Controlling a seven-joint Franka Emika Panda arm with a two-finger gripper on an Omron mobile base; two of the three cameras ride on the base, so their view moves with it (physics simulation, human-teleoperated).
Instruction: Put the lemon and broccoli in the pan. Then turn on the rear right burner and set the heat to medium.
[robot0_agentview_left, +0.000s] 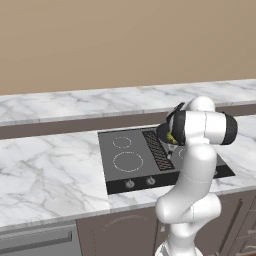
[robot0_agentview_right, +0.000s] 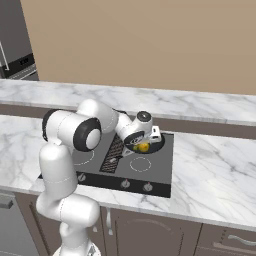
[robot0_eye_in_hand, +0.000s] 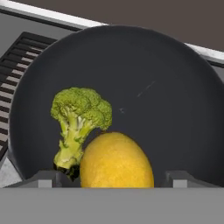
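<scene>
Hand view, end effector (robot0_eye_in_hand: 116, 177) spread around lemon (robot0_eye_in_hand: 116, 159), beside broccoli (robot0_eye_in_hand: 78, 120), in pan (robot0_eye_in_hand: 166, 96)

A black cooktop (robot0_agentview_left: 125, 172) is set into a white marble counter (robot0_agentview_left: 45, 175). On its glass, two burner rings show on the left side, a small one (robot0_agentview_left: 122, 142) behind a larger one (robot0_agentview_left: 128, 161). A ribbed black grille (robot0_agentview_left: 157, 149) runs front to back down the middle. Two round knobs (robot0_agentview_left: 130, 184) sit side by side on the front strip. Another ring (robot0_agentview_right: 140, 163) lies at the right front. Behind the cooktop a dark backsplash (robot0_agentview_left: 60, 125) rises to a second marble ledge (robot0_agentview_left: 75, 102), with a tan wall (robot0_agentview_left: 125, 40) above. Brown cabinet doors (robot0_agentview_right: 150, 235) sit under the counter. A steel appliance (robot0_agentview_right: 15, 40) stands at the far left.
</scene>
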